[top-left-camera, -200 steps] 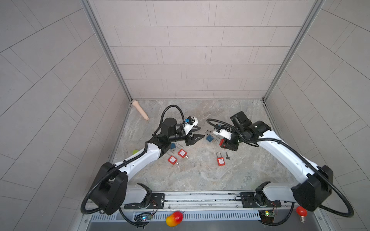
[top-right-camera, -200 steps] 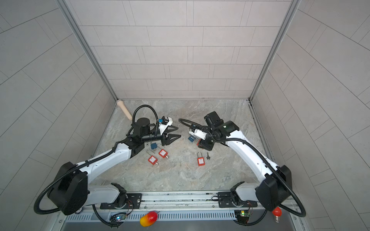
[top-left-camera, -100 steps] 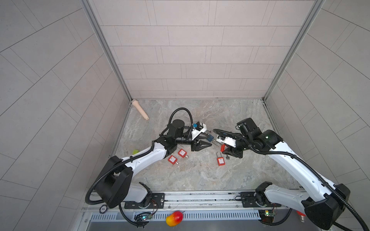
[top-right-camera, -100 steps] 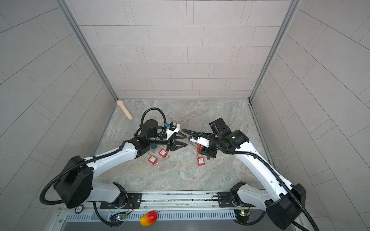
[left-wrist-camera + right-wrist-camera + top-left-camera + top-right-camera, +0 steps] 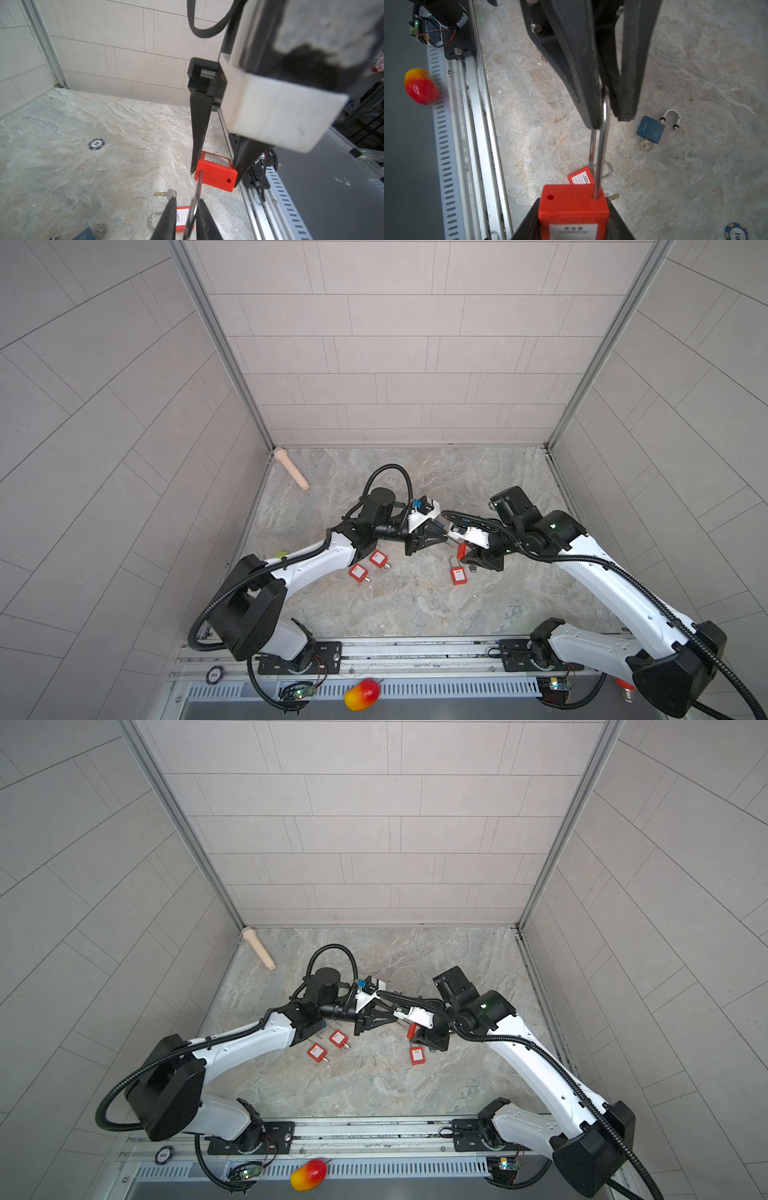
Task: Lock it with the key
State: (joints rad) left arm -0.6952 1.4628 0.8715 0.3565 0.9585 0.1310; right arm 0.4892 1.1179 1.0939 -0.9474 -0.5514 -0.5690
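A red padlock [image 5: 573,205] is held by its body above the floor, my right gripper [image 5: 573,220] shut on it. Its steel shackle [image 5: 602,145] stands out of the body with one leg free and that leg's hole empty. My left gripper [image 5: 187,209] is still partly open around the bend of the shackle [image 5: 196,199]. In both top views the two grippers meet at mid-floor around the padlock [image 5: 462,549] [image 5: 412,1029]. A small key [image 5: 165,194] [image 5: 613,196] lies loose on the floor below them, touched by neither gripper.
Three more red padlocks [image 5: 458,576] [image 5: 379,559] [image 5: 359,572] lie on the marble floor. A blue padlock [image 5: 651,129] with keys lies open, and a poker chip [image 5: 737,231] lies nearby. A beige peg [image 5: 291,468] rests at the back left. A toy mango [image 5: 361,695] sits on the front rail.
Both arms have come together at mid-floor. My left gripper, open before, is closing around the shackle of the padlock that the right gripper carries.
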